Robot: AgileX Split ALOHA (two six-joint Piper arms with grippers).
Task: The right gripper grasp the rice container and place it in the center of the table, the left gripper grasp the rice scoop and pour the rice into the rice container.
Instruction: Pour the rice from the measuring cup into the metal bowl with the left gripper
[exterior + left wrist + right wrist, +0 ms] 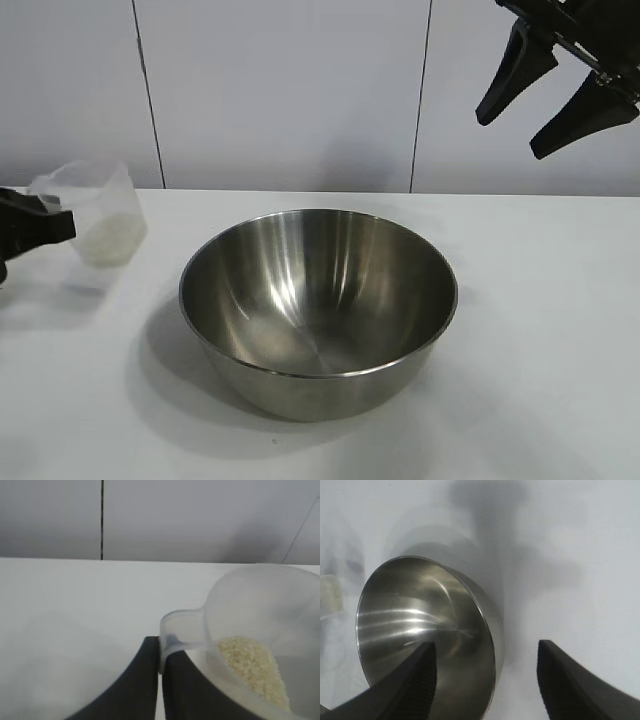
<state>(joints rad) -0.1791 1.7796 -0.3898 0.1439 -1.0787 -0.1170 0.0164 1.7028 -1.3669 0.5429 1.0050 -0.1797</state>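
— Nearest the camera? — Rice container [318,310], empty, mid-table [540,380].

— Your claws? — My left gripper [159,680] pinches the rice scoop [98,212] by its rim, far left, rice [255,672] inside. My right gripper [545,95] hangs parted, far right.

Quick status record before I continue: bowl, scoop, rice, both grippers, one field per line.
rice container: upright at the middle of the table, empty inside
rice scoop: at the exterior view's left, beside the bowl, apart from it
rice: in the scoop, none in the bowl
left gripper: fingers shut on the scoop's rim
right gripper: open, raised above the table at the exterior view's upper right, holding nothing
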